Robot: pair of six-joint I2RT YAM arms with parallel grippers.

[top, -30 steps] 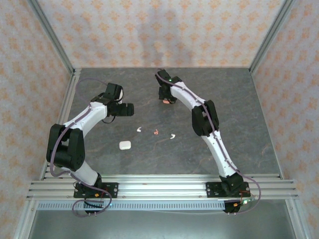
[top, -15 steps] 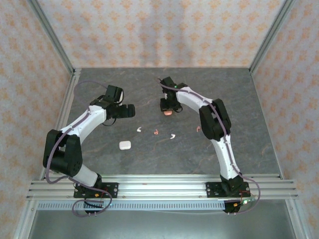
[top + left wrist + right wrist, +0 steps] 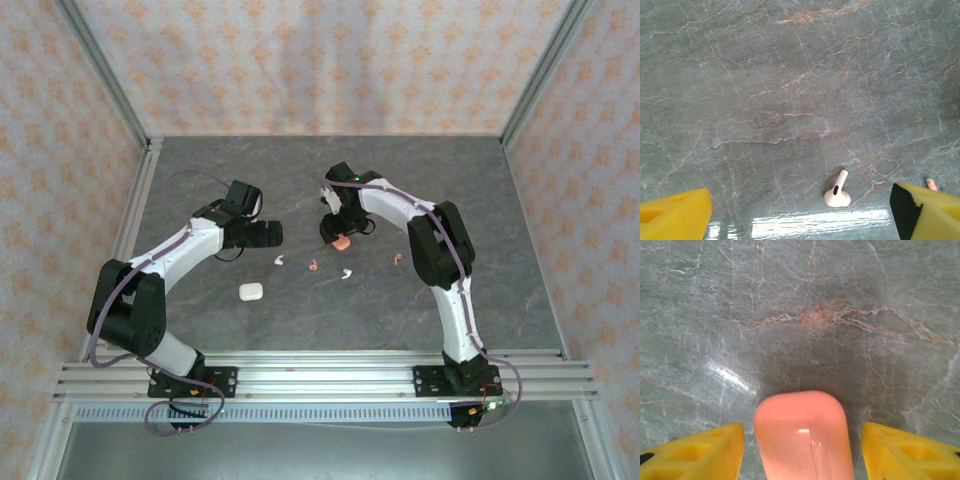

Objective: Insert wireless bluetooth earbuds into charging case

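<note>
**Pink case sits between open fingers, earbuds wait on the table**

The right gripper (image 3: 803,440) is over the pink case (image 3: 800,415). Its two yellow fingers (image 3: 705,450) stand one on each side of the case, with a thin gap on both sides. So it is not squeezing the case; its jaws are apart. From above, the case seems to sit on the table (image 3: 520,230), right under that gripper.

The left gripper (image 3: 799,207) has its jaws spread wide, with nothing between them. It hangs well above the table, and a white earbud (image 3: 837,190) lies just in front of it, nearer its right finger.

Farther out, a second white earbud (image 3: 346,273) lies toward the near side of the table. One pink earbud (image 3: 313,265) lies between the two white ones. The other pink earbud (image 3: 398,260) is off by the right arm. A white case (image 3: 250,291) sits by itself, closer to the left arm. None of the earbuds is in a case yet.

I think the earbuds will be very light, hard and smooth. They are tiny, so they could pop out of the fingers or roll away. The best spot to pinch looks like the round head, or across the short stem, with a soft squeeze. The pink case is shiny and rounded, so it may slide. Holding it by its two long sides should keep it steady. Whether its lid is open I cannot tell.
</note>
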